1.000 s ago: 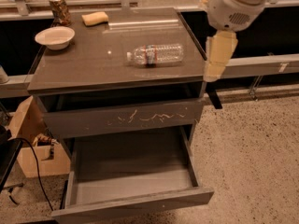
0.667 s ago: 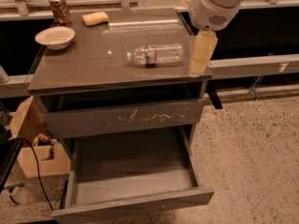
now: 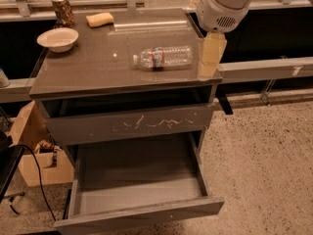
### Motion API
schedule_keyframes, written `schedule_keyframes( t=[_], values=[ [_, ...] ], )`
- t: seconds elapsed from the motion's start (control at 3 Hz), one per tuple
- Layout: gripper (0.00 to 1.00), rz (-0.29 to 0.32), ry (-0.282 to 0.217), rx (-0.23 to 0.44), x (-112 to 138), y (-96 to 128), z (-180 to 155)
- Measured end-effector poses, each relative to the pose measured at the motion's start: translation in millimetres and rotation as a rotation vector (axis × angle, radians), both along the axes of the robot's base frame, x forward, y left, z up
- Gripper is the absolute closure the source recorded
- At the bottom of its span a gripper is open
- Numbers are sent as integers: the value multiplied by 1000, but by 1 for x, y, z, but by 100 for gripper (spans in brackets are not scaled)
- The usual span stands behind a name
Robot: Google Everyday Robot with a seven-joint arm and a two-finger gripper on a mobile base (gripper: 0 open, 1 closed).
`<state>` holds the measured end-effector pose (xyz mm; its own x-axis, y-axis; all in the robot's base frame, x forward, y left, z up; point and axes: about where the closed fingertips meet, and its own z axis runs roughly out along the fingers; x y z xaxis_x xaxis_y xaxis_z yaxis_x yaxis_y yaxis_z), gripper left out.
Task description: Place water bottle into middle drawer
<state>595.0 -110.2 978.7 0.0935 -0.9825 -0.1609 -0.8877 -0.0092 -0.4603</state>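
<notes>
The water bottle (image 3: 164, 57) lies on its side on the grey cabinet top (image 3: 93, 67), cap pointing left, with its red-and-blue label near the cap end. My gripper (image 3: 211, 55) hangs from the white arm at the top's right edge, just right of the bottle's base and not holding it. The middle drawer (image 3: 142, 215) is pulled wide open below, its grey inside bare. Above it sits the drawer front with pale scratch marks (image 3: 132, 124), nearly closed.
A white bowl (image 3: 57, 38), a patterned can (image 3: 63, 11) and a yellow sponge (image 3: 100, 19) stand at the back left of the top. A cardboard box (image 3: 34, 151) with a black cable is on the floor at the left. A metal rail (image 3: 264, 68) runs to the right.
My gripper has moved left, from beyond the cabinet's right side to over its right edge, closer to the bottle. The bottle and drawers have not moved.
</notes>
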Motion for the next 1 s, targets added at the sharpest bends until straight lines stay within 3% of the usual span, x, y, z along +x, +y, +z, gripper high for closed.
schedule_keyframes(
  t=[1.0],
  values=[
    [0, 18, -66, -42, 87, 20, -33]
  ],
)
